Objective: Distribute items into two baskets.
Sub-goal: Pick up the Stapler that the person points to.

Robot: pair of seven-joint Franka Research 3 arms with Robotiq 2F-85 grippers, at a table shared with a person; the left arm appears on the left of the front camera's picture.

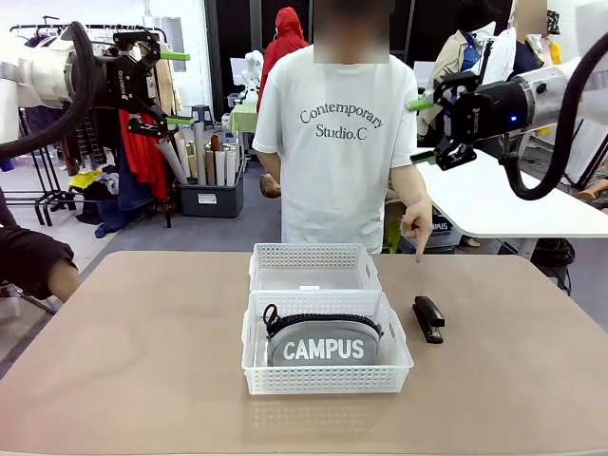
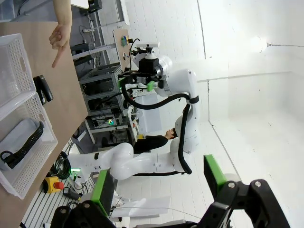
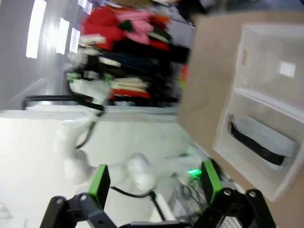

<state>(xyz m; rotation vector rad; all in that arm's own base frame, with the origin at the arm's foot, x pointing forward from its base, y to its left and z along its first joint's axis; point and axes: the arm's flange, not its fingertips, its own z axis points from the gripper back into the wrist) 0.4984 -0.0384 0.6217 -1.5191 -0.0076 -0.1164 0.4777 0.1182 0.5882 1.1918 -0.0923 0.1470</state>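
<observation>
Stapler (image 1: 428, 318) on table (image 1: 142, 361), well below right end effector (image 1: 418, 130) and left end effector (image 1: 176, 88), both spread apart

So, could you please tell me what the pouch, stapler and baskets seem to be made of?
Pouch: grey matte fabric, soft-looking, zipped. Stapler: black, slightly glossy, probably plastic over metal. Near basket and far basket: white plastic, judging by moulded lattice walls.
</observation>
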